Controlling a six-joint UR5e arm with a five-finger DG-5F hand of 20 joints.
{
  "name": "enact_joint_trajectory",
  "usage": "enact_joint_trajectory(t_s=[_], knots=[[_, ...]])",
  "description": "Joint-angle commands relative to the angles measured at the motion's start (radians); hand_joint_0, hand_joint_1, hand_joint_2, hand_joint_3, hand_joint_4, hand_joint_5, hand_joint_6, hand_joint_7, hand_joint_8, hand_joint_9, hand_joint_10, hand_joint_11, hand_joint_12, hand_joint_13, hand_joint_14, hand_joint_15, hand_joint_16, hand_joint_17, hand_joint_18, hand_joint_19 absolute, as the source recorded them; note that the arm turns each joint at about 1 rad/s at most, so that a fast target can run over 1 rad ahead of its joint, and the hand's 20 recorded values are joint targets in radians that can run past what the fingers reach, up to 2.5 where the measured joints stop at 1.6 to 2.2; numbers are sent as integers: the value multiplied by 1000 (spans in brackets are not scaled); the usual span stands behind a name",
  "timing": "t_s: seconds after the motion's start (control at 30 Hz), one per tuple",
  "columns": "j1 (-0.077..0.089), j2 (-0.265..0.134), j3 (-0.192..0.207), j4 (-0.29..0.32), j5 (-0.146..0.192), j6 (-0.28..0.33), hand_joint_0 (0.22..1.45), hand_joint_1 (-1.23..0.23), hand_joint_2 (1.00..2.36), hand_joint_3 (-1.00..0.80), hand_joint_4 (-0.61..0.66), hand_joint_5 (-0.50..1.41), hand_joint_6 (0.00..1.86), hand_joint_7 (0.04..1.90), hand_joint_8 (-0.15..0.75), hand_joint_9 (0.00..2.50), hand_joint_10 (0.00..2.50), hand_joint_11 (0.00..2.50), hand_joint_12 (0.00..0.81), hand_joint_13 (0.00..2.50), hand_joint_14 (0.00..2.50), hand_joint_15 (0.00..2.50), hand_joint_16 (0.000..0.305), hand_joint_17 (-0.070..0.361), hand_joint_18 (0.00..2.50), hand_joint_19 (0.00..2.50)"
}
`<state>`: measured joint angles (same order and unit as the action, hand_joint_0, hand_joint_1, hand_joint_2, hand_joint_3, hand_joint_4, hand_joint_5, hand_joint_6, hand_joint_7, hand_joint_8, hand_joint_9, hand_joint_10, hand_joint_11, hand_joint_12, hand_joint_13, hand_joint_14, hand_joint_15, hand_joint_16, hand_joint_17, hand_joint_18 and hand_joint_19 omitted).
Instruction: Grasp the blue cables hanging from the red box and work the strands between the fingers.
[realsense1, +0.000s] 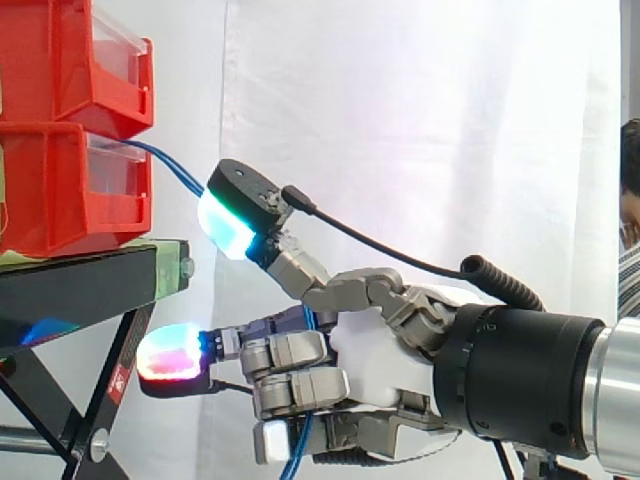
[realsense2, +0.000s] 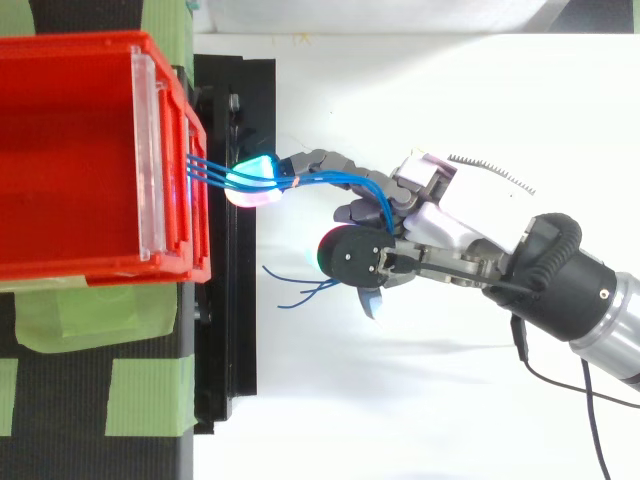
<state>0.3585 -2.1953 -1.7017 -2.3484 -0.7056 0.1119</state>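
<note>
Hand (realsense1: 378, 352) level, fingers (realsense1: 296, 351) around blue cables (realsense2: 350, 178)

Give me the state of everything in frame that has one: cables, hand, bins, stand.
black stand: upright, carrying the bins.
red bins: stacked two high, upright.
hand: fingers curled round the blue cables.
blue cables: leave the lower bin's front, pass between the fingers, ends dangling loose.
</note>
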Motion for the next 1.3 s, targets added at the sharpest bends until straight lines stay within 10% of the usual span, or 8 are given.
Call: enact_joint_trajectory(t_s=[0.0, 0.47, 1.27], knots=[[-1, 0, 1, 0, 0, 0, 750, -494, 1000, -1000, 322, -19, 12, 937, 445, 603, 2500, 2245, 532, 986, 2500, 1477, 63, 141, 1341, 782], [-6, 29, 1, -11, 2, 5, 757, -529, 1000, -1000, 218, 31, 6, 1141, 437, 738, 2500, 2358, 534, 1121, 2500, 1564, 61, 137, 1401, 687], [-23, 118, 63, -201, 2, -27, 802, -583, 1000, -1000, 202, 166, 2, 1246, 434, 883, 2500, 2500, 538, 1244, 2500, 1638, 58, 131, 1504, 705]])
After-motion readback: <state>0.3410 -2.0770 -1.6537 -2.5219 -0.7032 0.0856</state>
